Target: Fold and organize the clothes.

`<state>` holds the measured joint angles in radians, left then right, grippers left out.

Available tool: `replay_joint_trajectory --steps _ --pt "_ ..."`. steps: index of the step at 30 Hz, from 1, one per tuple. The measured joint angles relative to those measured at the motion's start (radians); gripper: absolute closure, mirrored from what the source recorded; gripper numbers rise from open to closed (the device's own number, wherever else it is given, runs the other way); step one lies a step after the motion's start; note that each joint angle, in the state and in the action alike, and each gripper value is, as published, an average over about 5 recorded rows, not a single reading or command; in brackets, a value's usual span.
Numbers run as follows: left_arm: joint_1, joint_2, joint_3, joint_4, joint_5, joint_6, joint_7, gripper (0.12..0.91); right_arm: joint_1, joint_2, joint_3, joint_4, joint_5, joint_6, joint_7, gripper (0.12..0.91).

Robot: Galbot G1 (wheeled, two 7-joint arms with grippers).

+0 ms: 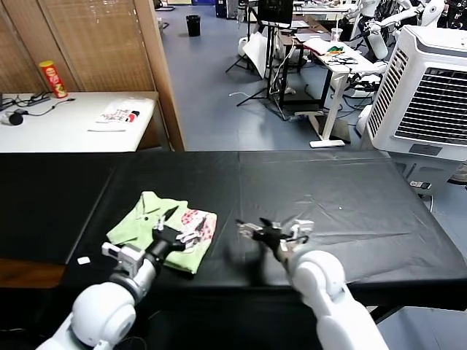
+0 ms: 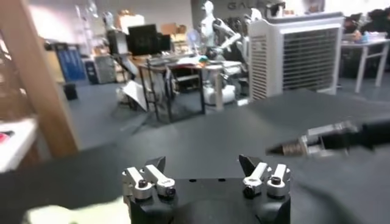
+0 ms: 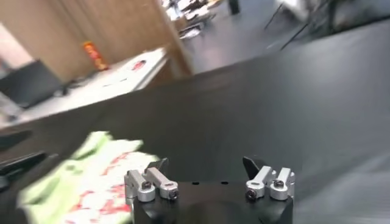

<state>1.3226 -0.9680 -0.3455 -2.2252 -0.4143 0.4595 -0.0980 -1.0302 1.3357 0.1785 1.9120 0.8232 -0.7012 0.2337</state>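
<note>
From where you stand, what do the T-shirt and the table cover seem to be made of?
T-shirt: soft knit fabric, probably cotton, matte pale green; it is wrinkled and lies limp, with a pink-red print. Table cover: thin black sheet, maybe cloth or plastic, with a faint sheen and shallow creases.

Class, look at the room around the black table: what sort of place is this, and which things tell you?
Probably a robotics lab or workshop: other white robots stand at cluttered desks, and a large air cooler sits on the open floor.

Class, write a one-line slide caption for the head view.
Folded light-green T-shirt on black table; left gripper open over it, right gripper open beside.
</note>
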Motion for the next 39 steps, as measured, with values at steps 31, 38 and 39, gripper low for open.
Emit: replay_joint_trajectory --steps 31,38,39 --pt "0.144 -0.083 -0.14 0.01 0.046 -0.038 -0.025 0.232 0.308 -0.01 -0.116 -0.391 -0.379 0.031 -0.328 0.89" --pt "0.15 -0.083 -0.142 0.042 -0.014 -0.103 -0.063 0.232 0.288 -0.082 -0.089 -0.347 -0.465 0.124 -0.385 0.618" --pt "0.151 -0.083 -0.141 0.047 -0.017 -0.113 -0.069 0.232 0.27 -0.095 -0.08 -0.324 -0.469 0.134 -0.376 0.568"
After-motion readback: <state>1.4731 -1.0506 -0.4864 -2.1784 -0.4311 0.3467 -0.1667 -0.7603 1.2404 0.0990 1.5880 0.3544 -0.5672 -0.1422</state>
